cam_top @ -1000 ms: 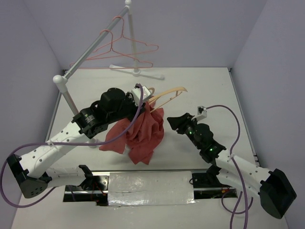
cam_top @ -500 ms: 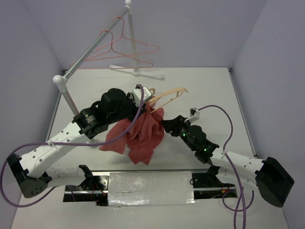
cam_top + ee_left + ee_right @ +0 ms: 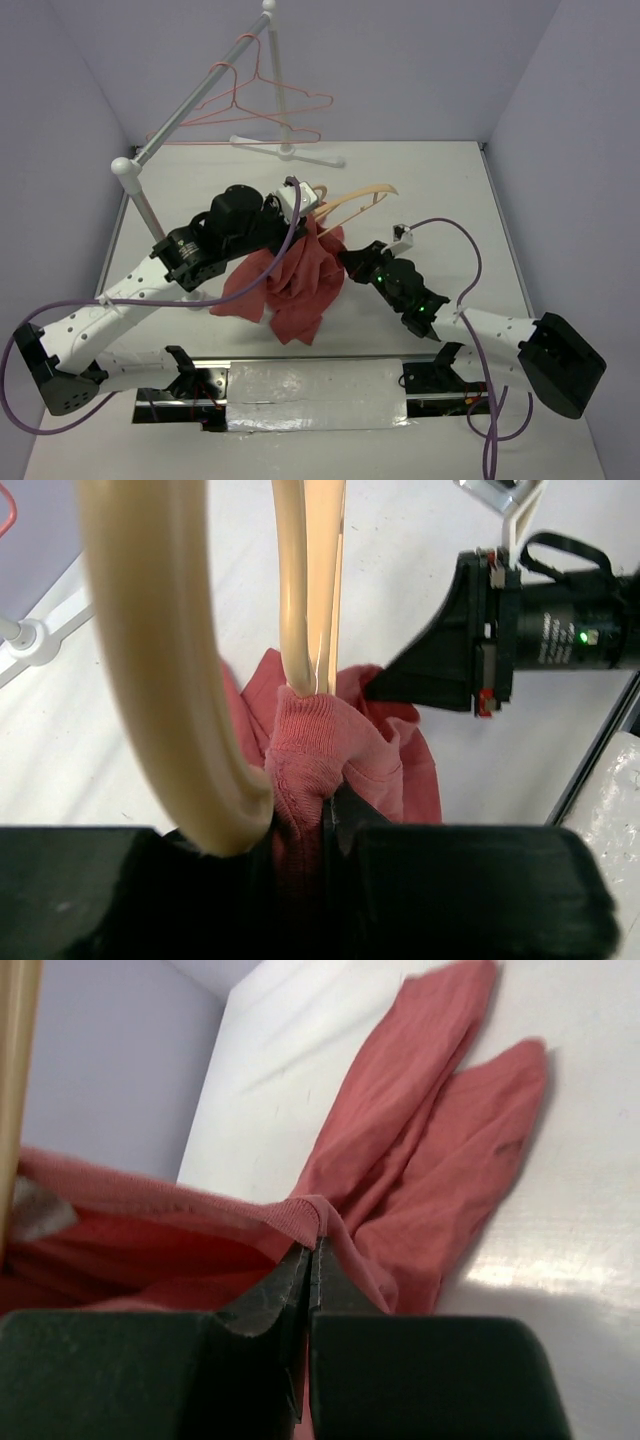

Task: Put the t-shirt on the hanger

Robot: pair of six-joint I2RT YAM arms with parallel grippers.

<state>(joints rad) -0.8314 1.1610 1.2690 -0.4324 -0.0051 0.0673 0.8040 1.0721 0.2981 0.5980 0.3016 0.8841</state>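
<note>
Table [image 3: 440, 180]: white top, walled on three sides, carrying everything listed below.

Garment rack [image 3: 190, 100]: white stand with a slanted bar, running from the table's left edge to its far edge. Two thin pink-red wire hangers [image 3: 250, 110] are hanging on it.

Left arm [image 3: 130, 290]: reaching from the near left corner toward the middle of the table, with a purple cable [image 3: 20, 350] looping beside it.

Right arm [image 3: 490, 325]: reaching from the near right corner toward the middle.

T-shirt [image 3: 300, 280]: faded red, bunched and hanging near the middle of the table, slightly toward the left edge. Its lower folds [image 3: 420, 1140] are lying on the table top, and its upper part [image 3: 320, 740] is gathering around the hanger's neck. A small white label [image 3: 35, 1208] is showing inside the collar.

Hanger [image 3: 352, 195]: thick, pale beige, held above the table's middle and tilting toward the far right. In the left wrist view its rounded hook [image 3: 150, 660] is curving down into the gripper.

Left gripper [image 3: 328, 820]: fingers closing partway, gripping the hanger at the base of its hook, with ribbed shirt cloth crowding into the same narrow gap.

Right gripper [image 3: 312, 1260]: fingers pressing fully together, pinching the ribbed collar edge of the t-shirt. In the overhead view it [image 3: 345, 258] is touching the shirt's right side.
</note>
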